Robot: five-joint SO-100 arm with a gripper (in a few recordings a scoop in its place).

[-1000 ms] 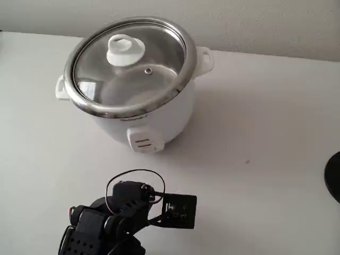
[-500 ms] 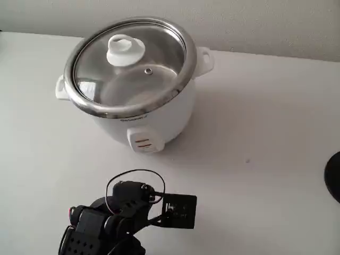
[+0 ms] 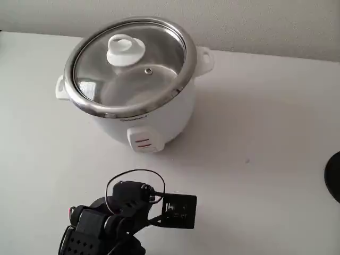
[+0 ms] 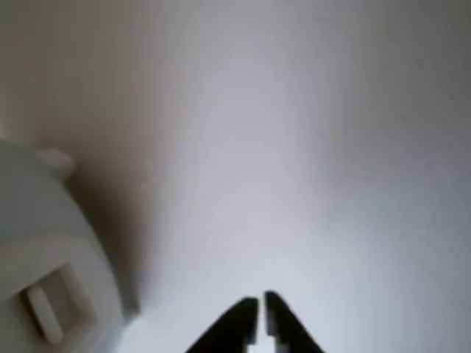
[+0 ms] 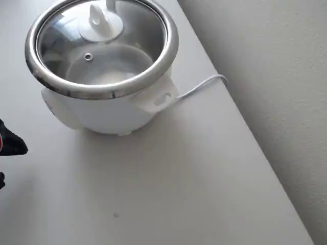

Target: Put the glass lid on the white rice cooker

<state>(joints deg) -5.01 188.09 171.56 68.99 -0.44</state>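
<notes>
The glass lid, with its white knob, rests on top of the white rice cooker, its metal rim sitting on the cooker's rim. The cooker's switch panel faces the arm. In the wrist view the cooker's side fills the lower left corner. My gripper shows at the bottom of the wrist view with both dark fingertips nearly touching, shut on nothing, over bare table to the right of the cooker. A small part of the black arm shows at the left edge of the fixed view, left of the cooker.
A white cord runs from the cooker toward the table's edge by the wall. A dark round object sits at the right edge of the fixed view. White table stretches to the right of the cooker.
</notes>
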